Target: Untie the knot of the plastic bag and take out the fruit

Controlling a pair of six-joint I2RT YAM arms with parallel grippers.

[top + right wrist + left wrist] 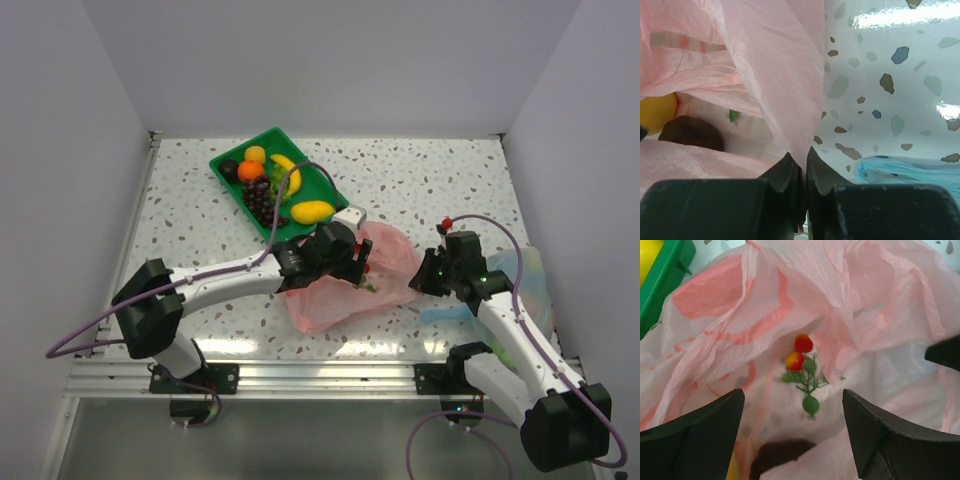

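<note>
We see R gripper [804, 161] pinched tight on a fold of the pink plastic bag [345, 290], frame center. L gripper [792, 402] is spread wide over the bag's opening, holding nothing. Inside are a cherry sprig [802, 357] and a dark fruit [777, 455], the latter half veiled by film.

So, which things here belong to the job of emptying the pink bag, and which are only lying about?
Job: pink plastic bag; sprig of small fruit inside it; right pincer, shut on its edge; left pincer, open; green tray.
Lying about: pale blue bag; banana.
</note>
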